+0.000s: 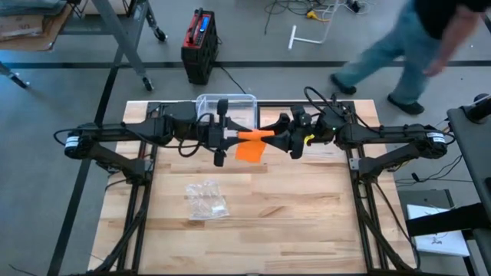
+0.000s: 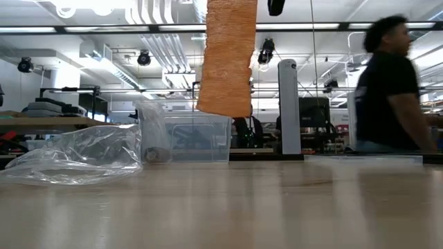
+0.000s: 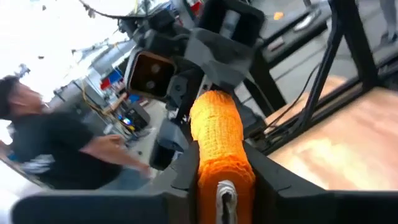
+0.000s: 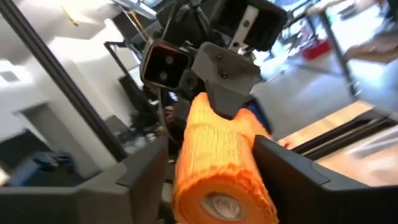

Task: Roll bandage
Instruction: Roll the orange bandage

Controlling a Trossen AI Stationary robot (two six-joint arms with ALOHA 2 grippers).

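Observation:
An orange bandage roll point(image 1: 252, 136) is held level, high over the table's far middle, between my two arms, which face each other. Its loose tail point(image 2: 225, 59) hangs straight down, clear of the table, and shows in the high view as a flap point(image 1: 249, 151). My left gripper point(image 3: 221, 163) comes from the table's left and is shut on the roll's left end. My right gripper point(image 4: 214, 163) comes from the right. It is open, with one finger on either side of the roll's right end point(image 4: 217, 186). My left gripper pinches the roll's left end point(image 3: 225, 155) between its two fingers. They come level from the table's left and lie along the roll. The roll is level and well clear of the table, with its tail hanging slack below. My right gripper's fingers point(image 4: 283, 171) flank the roll's other end; whether they touch it I cannot tell.
A crumpled clear plastic bag point(image 1: 205, 201) lies on the wooden table left of centre, and a clear plastic bin point(image 1: 228, 103) stands at the far edge. A person point(image 1: 414, 46) walks on the floor beyond the far right corner. A red-and-black box point(image 1: 199, 42) stands behind the table.

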